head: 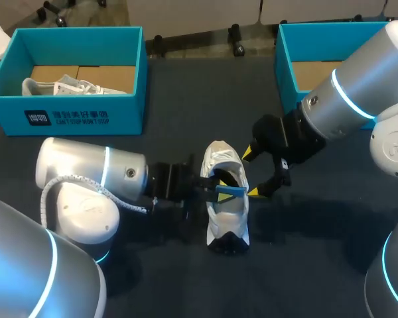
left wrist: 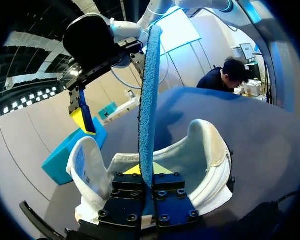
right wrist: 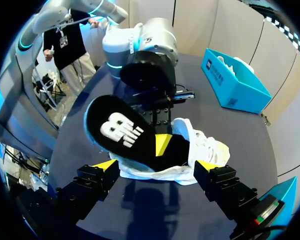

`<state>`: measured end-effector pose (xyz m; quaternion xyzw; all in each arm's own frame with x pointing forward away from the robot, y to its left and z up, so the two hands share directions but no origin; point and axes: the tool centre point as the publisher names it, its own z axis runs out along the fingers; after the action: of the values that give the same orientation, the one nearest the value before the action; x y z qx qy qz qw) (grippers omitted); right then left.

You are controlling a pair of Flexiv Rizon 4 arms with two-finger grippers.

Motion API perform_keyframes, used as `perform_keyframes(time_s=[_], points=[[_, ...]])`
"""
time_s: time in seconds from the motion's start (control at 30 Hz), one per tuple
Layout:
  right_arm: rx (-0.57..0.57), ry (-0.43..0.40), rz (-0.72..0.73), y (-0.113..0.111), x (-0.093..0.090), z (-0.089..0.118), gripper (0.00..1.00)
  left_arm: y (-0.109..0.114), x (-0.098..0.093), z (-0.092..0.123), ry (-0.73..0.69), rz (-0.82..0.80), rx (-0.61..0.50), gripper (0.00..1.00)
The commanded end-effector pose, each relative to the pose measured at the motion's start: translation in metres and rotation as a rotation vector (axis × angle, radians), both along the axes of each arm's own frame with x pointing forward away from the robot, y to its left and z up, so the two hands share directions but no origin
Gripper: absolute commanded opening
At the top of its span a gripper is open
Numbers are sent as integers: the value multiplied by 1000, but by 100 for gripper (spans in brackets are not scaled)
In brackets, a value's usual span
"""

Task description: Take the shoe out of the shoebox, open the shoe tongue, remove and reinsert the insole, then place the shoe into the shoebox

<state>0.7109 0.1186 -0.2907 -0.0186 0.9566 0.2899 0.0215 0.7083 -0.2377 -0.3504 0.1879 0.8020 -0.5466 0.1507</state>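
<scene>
Left hand [left wrist: 146,174] clamped on thin, flat blue insole [left wrist: 150,95] — over white padded shoe [head: 227,222], right hand [head: 253,173] spread apart.

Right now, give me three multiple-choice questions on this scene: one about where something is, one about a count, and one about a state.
1. Where is the shoe whose insole is being held?
A. On the floor
B. Lifted clear of everything
C. On the table between the grippers

2. How many teal shoeboxes are on the table?
A. One
B. Two
C. Three

3. What state is the right gripper in?
A. Open
B. Shut on the insole
C. Shut on the shoe

Answers:
1. C: the shoe rests on the table, with the left gripper pinching the insole on one side and the right gripper on the other.
2. B: the left shoebox and the right shoebox are the only two.
3. A: its yellow tips stand wide apart, gripping nothing.
</scene>
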Motion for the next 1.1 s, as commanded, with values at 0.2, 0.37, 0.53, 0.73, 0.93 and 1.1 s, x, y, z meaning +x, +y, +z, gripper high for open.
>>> perform_keyframes(time_s=[0.2, 0.37, 0.53, 0.73, 0.93, 1.1], points=[[0, -1, -1, 1, 0, -1, 100, 4, -9, 22, -26, -2, -35, 24], [0, -1, -1, 1, 0, -1, 100, 3, -16, 22, -16, -14, -32, 4], [0, -1, -1, 1, 0, -1, 100, 1, -19, 15, 3, -24, -15, 0], [0, -1, -1, 1, 0, -1, 100, -3, -13, 7, -12, -14, -18, 0], [0, -1, -1, 1, 0, -1, 100, -8, -4, 2, -75, 23, -55, 0], [0, -1, -1, 1, 0, -1, 100, -3, -5, -4, -76, 43, -47, 0]])
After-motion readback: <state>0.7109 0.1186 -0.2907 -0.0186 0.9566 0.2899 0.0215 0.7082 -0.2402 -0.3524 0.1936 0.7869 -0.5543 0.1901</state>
